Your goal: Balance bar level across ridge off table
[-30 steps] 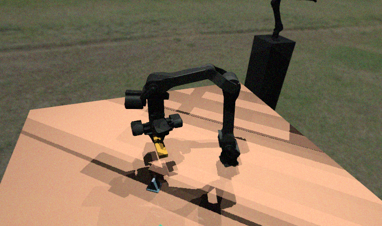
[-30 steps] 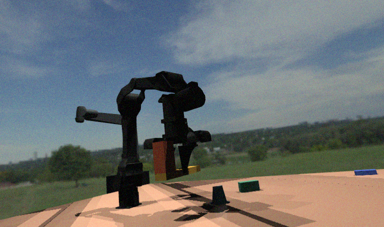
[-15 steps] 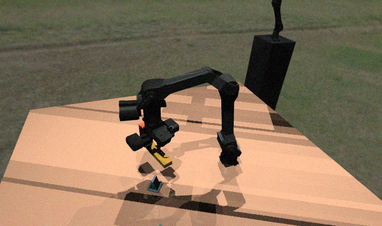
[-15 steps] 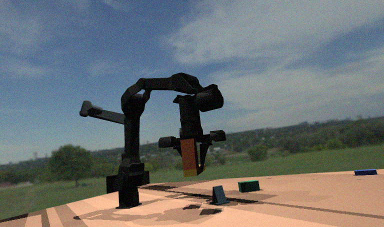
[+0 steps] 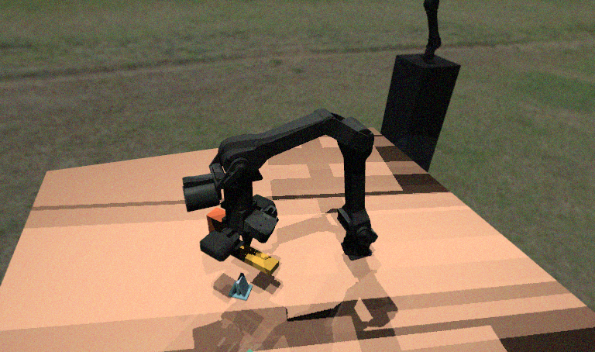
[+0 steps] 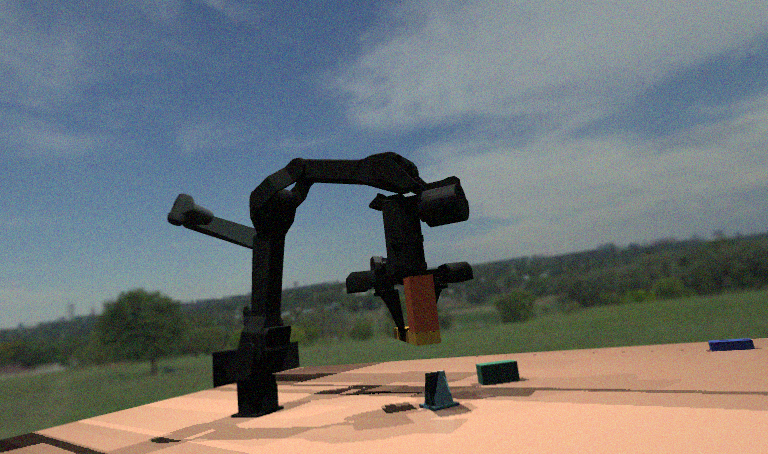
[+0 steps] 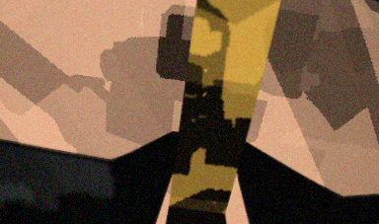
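Note:
The yellow bar (image 5: 265, 264) (image 6: 424, 337) (image 7: 249, 51) has a tall orange block (image 5: 213, 219) (image 6: 421, 305) standing at one end. My gripper (image 5: 245, 244) (image 7: 207, 144) is shut on the bar and holds it above the table, with the orange block upright. In the exterior view the orange block hides one finger. The blue-grey ridge (image 5: 242, 288) (image 6: 438, 391) stands on its small base on the table. The bar is higher than the ridge and apart from it. In the top view the ridge is nearer the camera than the bar. The ridge is not seen in the wrist view.
A green block (image 6: 498, 372) lies on the table (image 5: 109, 264) (image 6: 623, 421) beyond the ridge. A blue block (image 6: 730, 344) lies far to the right in the exterior view. A second dark arm stands on a black pedestal (image 5: 418, 107) off the table's edge. Shadows cross the table.

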Robot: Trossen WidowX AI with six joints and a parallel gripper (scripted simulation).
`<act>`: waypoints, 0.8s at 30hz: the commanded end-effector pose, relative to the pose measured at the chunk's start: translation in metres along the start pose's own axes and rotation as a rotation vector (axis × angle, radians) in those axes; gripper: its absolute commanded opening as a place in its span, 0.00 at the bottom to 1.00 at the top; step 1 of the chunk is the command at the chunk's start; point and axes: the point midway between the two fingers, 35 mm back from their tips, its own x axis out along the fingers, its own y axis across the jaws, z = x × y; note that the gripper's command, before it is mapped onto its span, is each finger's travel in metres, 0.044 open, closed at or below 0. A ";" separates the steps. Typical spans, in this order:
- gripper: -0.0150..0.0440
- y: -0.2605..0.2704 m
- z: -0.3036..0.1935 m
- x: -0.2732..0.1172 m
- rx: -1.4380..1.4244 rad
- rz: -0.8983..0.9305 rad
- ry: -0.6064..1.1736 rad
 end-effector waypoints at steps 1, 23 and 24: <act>0.25 -0.012 0.014 -0.002 -0.114 -0.006 0.002; 0.25 -0.020 0.040 0.015 -0.298 -0.007 0.000; 0.25 -0.020 0.040 0.017 -0.298 -0.007 0.000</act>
